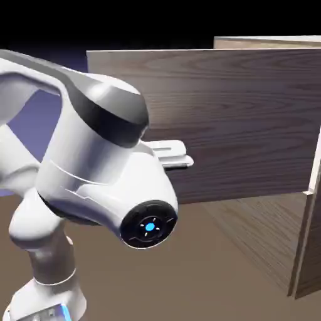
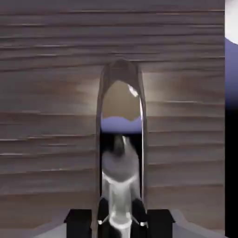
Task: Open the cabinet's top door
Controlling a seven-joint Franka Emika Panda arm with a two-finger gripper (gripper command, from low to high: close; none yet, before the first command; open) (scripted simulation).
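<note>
Fingers (image 2: pixel 79 218) of my gripper (image 2: pixel 120 222) pinch the handle (image 2: pixel 120 139); with the top door (image 1: pixel 238 119) swung wide, I pull along its arc, wrist square.

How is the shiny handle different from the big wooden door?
The top door is wide, flat, grey-brown wood grain, but the handle is a narrow arch of metal. The door looks dull, while the handle shines and mirrors colours around it. The door fills nearly the whole hand view, and the handle is only a slim strip in the middle, sitting between the tips of the gripper. What they share: the handle is fixed on the door.
</note>
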